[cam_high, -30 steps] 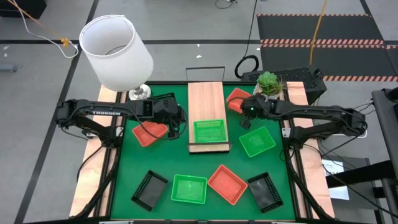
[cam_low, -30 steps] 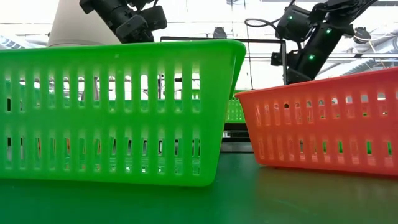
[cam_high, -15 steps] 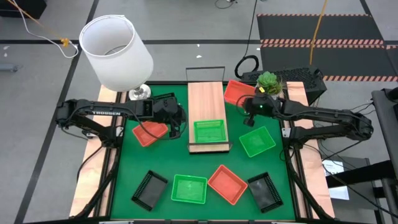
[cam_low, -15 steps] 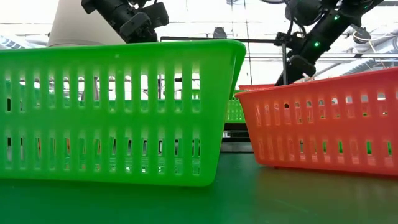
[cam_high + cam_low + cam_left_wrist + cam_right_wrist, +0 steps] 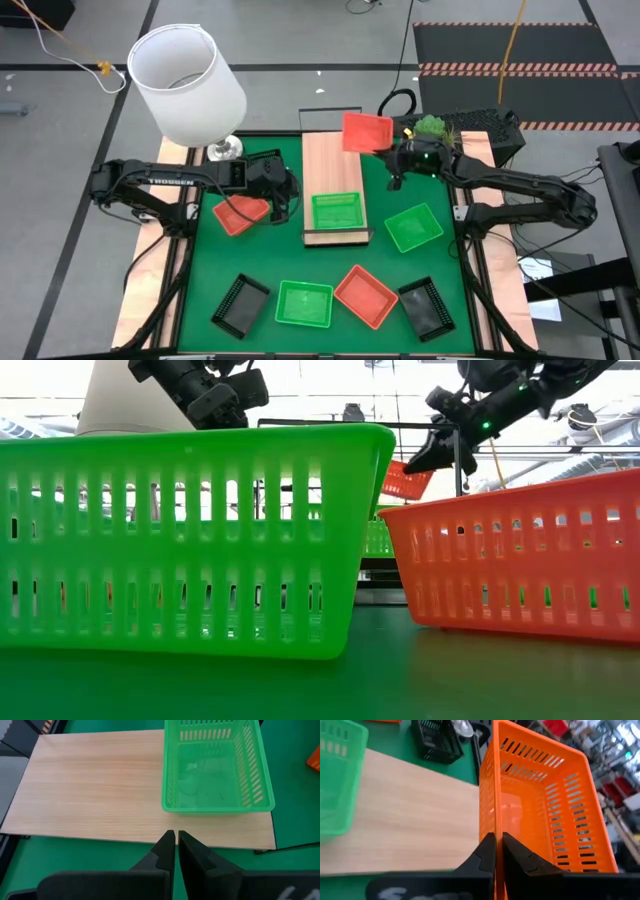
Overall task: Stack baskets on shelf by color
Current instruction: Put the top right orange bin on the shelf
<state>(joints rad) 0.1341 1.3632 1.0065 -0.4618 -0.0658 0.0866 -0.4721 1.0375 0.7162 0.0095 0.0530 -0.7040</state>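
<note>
Left end effector (image 5: 283,203) is parked raised just beside the left edge of the long light-wood plank shelf (image 5: 330,160), fingers closed with only a sliver between them and nothing held, as seen in the left wrist view. It is judged to be waiting clear so the shelf is left free. Just beside it, on the green mat (image 5: 262,258), an orange-red slatted plastic basket (image 5: 240,214) lies, likely a later pick for this arm.

One bright green slatted plastic basket (image 5: 337,212) is already seated on the near end of the shelf; the far stretch of the plank is bare, so room is kept for two more colour stacks.

Right end effector (image 5: 393,166) is raised over the far right side of the shelf, fingers pinched shut on one wall of a second orange-red slatted basket (image 5: 366,131). The basket is carried tilted, hanging off the clamped rim, above and apart from the plank; a rim pinch is judged the only practical grip on a shallow tray. Placement on the far end looks intended.

Remaining baskets are spread on the worktop: a green one (image 5: 413,227) right of the shelf, and along the near edge a black one (image 5: 240,305), a green one (image 5: 304,303), an orange-red one (image 5: 365,295) and a black one (image 5: 426,306).
</note>
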